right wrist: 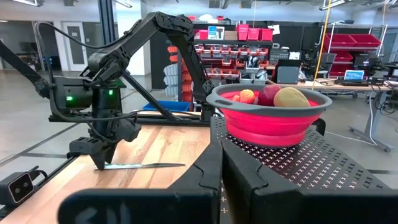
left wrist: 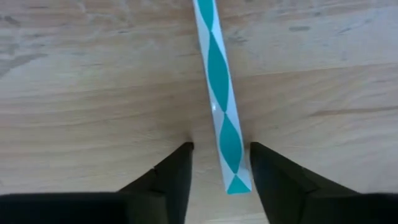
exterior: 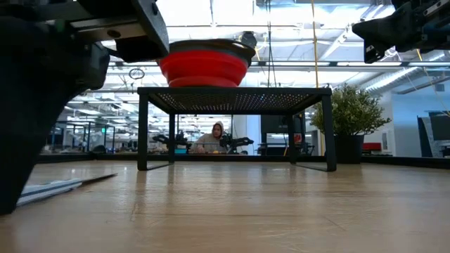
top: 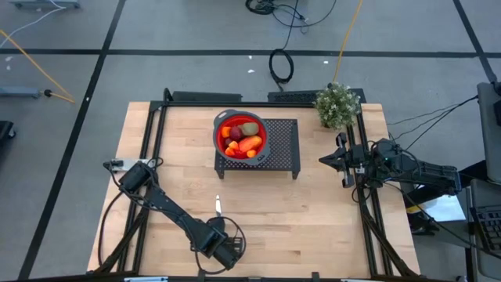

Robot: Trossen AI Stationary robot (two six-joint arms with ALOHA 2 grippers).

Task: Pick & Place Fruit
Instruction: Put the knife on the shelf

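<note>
The fruit (top: pixel 241 135) lies in a round red bowl (top: pixel 262 142) on a black perforated stand (top: pixel 283 149) at the table's far middle; in the right wrist view several pieces of fruit (right wrist: pixel 273 96) show above the bowl's rim. A knife (top: pixel 218 205) lies flat on the table near the front edge. Its teal-and-white handle (left wrist: pixel 219 93) runs between the fingers of my left gripper (left wrist: pixel 221 149), which points down and is open. My right gripper (right wrist: pixel 217 168) is shut and hangs level at the table's right edge, touching nothing. My left gripper's fingers stand on either side of the knife handle's free end (left wrist: pixel 235 174), coming from above and lying across it. One finger (left wrist: pixel 267 174) is very close to the handle; whether it touches, I cannot tell. The knife lies flat on the table.
A potted plant (top: pixel 337 105) stands at the table's far right corner. Black frame rails (top: pixel 149 149) run along the table's left and right sides. Bare wood lies between the stand and the knife. A person sits far behind the table (exterior: pixel 215 137).
</note>
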